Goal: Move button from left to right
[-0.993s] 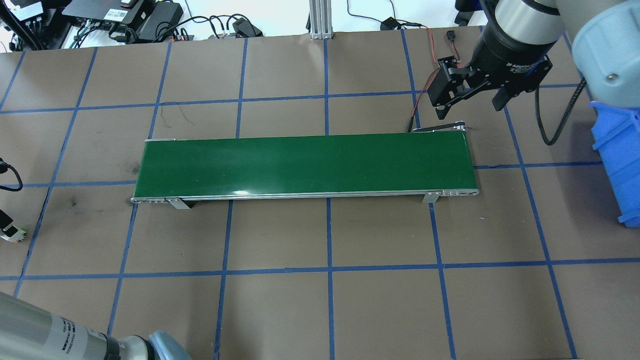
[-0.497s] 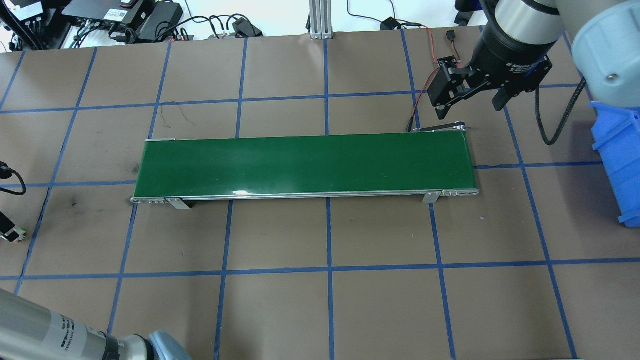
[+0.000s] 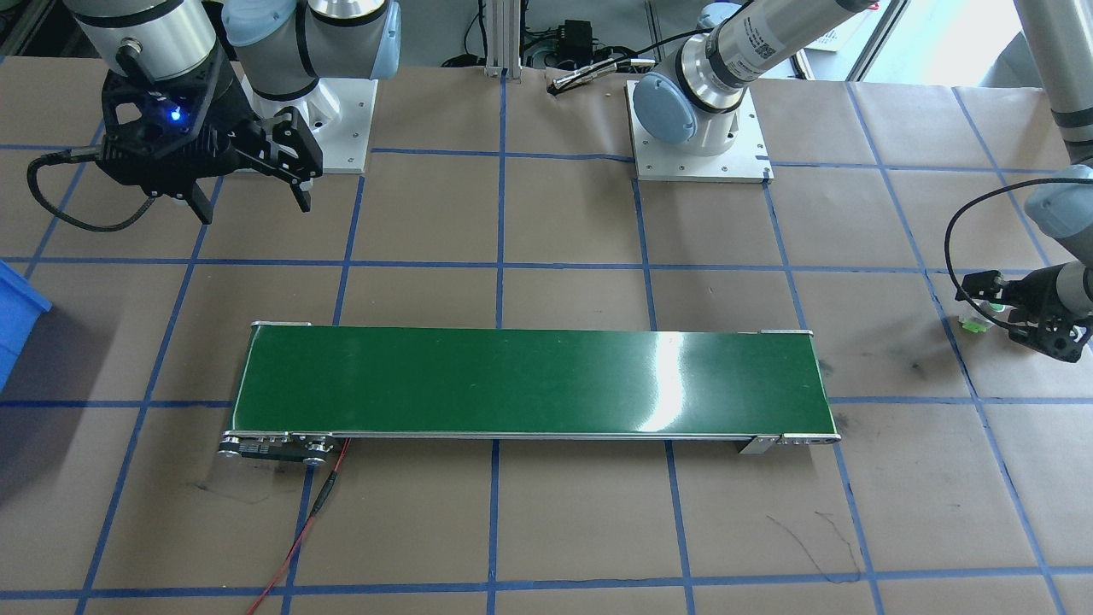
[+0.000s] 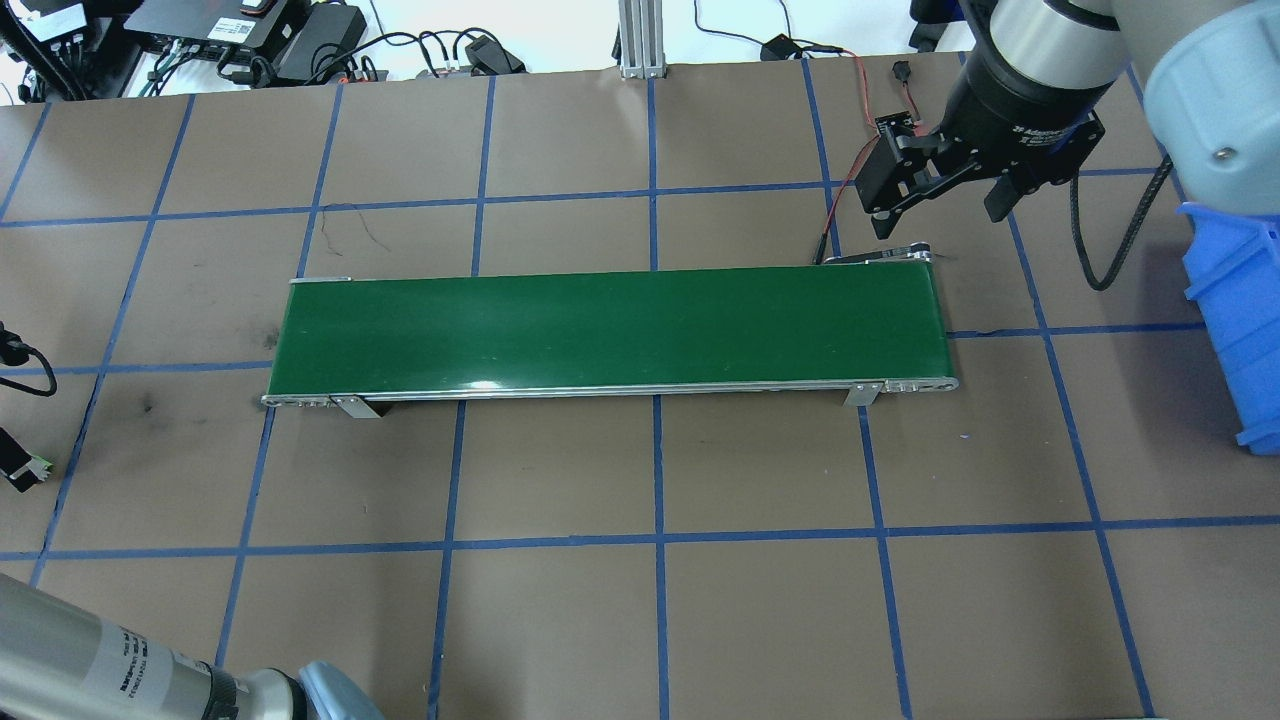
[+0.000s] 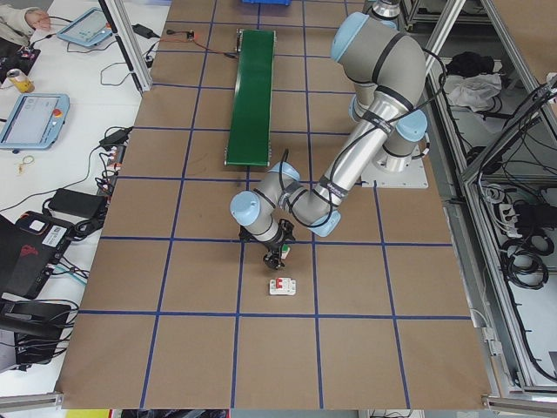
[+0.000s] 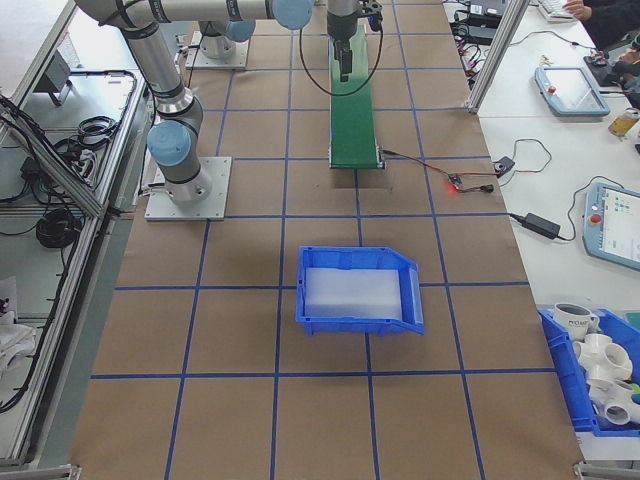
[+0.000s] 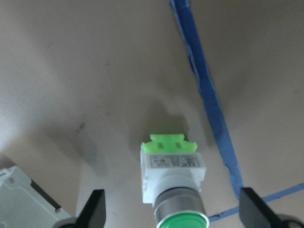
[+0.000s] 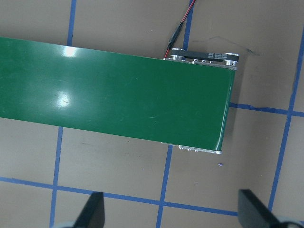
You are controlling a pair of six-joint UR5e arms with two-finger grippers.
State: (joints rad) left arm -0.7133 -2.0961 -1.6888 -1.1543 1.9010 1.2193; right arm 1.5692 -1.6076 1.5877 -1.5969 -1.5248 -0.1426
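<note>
Left claw [image 7: 171, 216] spread around button [image 7: 174, 178] (lying on desk [image 7: 95, 71]); centre on white body, then close squarely before lifting

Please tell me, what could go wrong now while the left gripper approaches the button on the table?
1. The left gripper is open with the button between its fingers but not gripped. The button lies on its side, so a poorly centred close might push or roll it away.
2. A white box with a red lever lies close to the button; the gripper might bump it.
3. The conveyor belt is narrow, so a button set down off-centre might fall off.
</note>
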